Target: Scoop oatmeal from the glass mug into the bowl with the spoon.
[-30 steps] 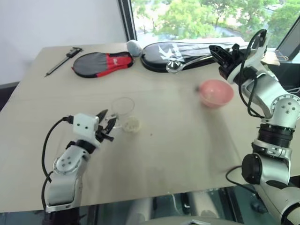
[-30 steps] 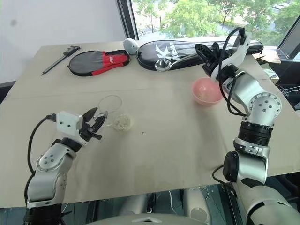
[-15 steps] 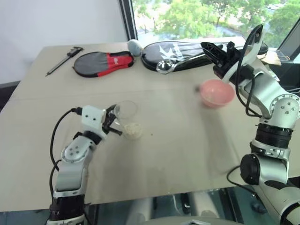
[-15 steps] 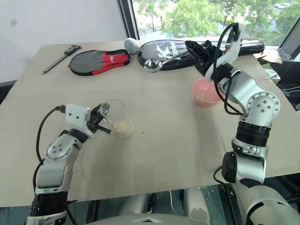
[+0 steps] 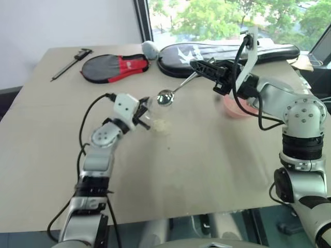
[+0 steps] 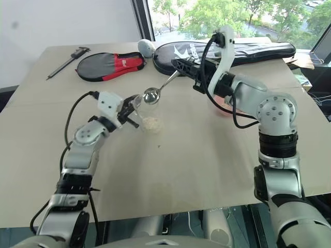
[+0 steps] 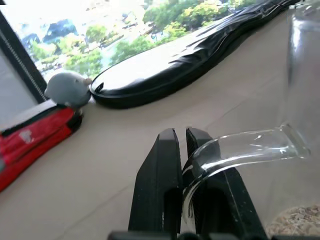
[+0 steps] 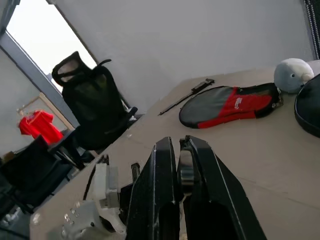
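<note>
Head views: left gripper (image 6: 135,109) jaws clamped on glass mug (image 6: 146,114) handle, oatmeal (image 6: 151,123) inside, mug being moved; right gripper (image 6: 178,66) pinches spoon (image 6: 158,90) above mug, pink bowl (image 5: 235,107) behind arm. Wrist views: both jaws closed

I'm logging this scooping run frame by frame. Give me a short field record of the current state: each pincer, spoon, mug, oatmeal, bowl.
left pincer: shut on the glass mug's handle
right pincer: shut on the spoon's handle
spoon: held tilted, its bowl just above the mug's rim
glass mug: being moved by the left pincer
oatmeal: pale heap at the mug's bottom
bowl: pink, on the table behind the right arm, partly hidden
</note>
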